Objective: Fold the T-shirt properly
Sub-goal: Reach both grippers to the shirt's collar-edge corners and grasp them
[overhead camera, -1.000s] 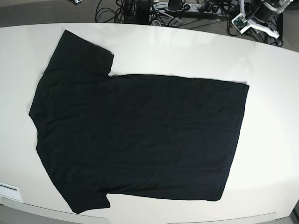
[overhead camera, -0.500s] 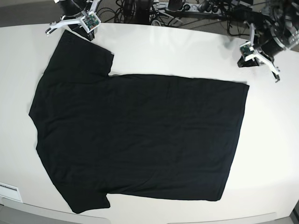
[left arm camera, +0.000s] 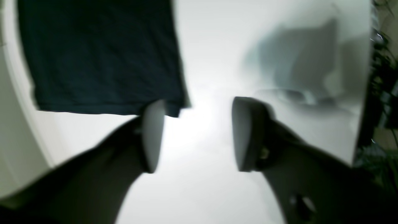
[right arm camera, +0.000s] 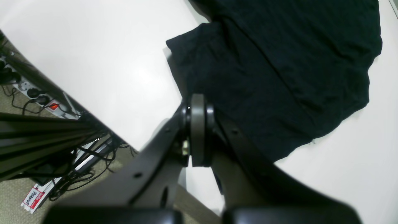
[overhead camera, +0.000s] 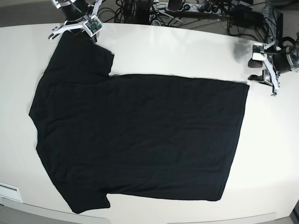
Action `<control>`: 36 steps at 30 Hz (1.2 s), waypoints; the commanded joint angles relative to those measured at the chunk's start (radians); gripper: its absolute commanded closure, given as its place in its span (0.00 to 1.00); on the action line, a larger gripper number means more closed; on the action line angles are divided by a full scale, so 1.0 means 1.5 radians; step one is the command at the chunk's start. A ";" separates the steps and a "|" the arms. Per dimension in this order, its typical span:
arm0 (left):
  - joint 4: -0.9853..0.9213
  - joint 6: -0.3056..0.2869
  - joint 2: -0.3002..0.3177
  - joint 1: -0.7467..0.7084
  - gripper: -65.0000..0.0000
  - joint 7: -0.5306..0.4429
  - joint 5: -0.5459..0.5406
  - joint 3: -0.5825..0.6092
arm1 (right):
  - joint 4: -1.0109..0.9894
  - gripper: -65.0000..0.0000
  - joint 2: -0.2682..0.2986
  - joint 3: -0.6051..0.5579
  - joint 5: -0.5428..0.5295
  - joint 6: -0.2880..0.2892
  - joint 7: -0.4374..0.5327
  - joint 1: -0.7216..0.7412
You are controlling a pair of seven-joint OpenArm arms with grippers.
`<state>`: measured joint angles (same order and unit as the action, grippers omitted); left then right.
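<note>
Flat on a white table [overhead camera: 275,140], a large black T-shirt [overhead camera: 140,135] lies spread out, its plain side up, sleeves toward the left of the base view and hem toward the right. The left gripper [overhead camera: 251,70], jaws wide apart and holding nothing, hovers near the upper hem corner. The right gripper [right arm camera: 198,130], fingers pressed together, is over the upper sleeve; whether it touches cloth is unclear.

Relative to the T-shirt [overhead camera: 140,135]: the right gripper [right arm camera: 199,130] hides part of its sleeve; beyond the hem corner, the left gripper's fingers [left arm camera: 152,137] are blurred.
</note>
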<state>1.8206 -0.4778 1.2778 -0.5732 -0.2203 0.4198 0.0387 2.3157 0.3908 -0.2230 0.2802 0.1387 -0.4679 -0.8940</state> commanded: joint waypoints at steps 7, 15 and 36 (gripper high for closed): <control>-0.057 0.032 0.038 0.105 0.42 -0.008 0.048 0.143 | 0.012 1.00 0.004 0.001 0.003 -0.005 0.009 -0.006; -0.091 0.087 0.020 0.243 0.42 -0.008 0.089 0.332 | 0.012 1.00 0.004 0.001 0.003 -0.005 0.010 -0.006; -0.184 0.069 -0.100 0.492 0.53 -0.003 0.086 0.569 | 0.012 1.00 0.004 0.001 0.004 -0.009 0.008 -0.005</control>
<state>1.5524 -0.2996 1.1267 0.1806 -0.2283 0.5301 0.8696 2.3157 0.3908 -0.2230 0.2802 0.1371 -0.4751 -0.8944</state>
